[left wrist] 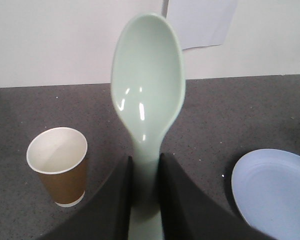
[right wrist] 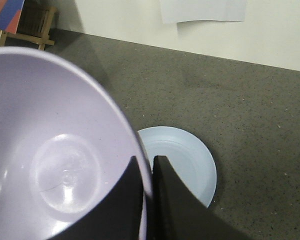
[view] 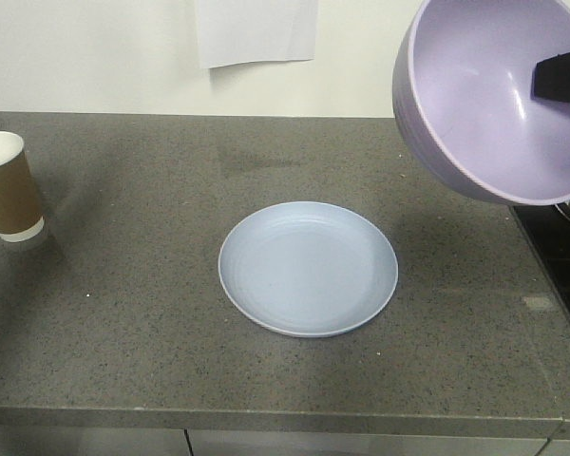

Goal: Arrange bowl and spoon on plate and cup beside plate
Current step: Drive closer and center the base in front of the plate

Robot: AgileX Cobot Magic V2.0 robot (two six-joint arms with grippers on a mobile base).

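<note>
Right pincer (right wrist: 147, 161) is clamping bowl (view: 484, 95) rim, tilted, up & right of plate (view: 308, 269); left pincer (left wrist: 146, 165) is gripping spoon (left wrist: 147, 75). Poss. risk: thin rim grip slipping, bowl dropping off-centre.

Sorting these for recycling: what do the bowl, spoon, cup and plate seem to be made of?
The bowl: probably plastic, matte lavender with soft highlights.
The spoon: likely plastic, pale mint, with glossy glints on its head.
The cup: looks like paper, with a brown wall, white inside and rolled rim.
The plate: pale blue and matte, with faint concentric rings. It is probably plastic, though ceramic cannot be excluded.
</note>
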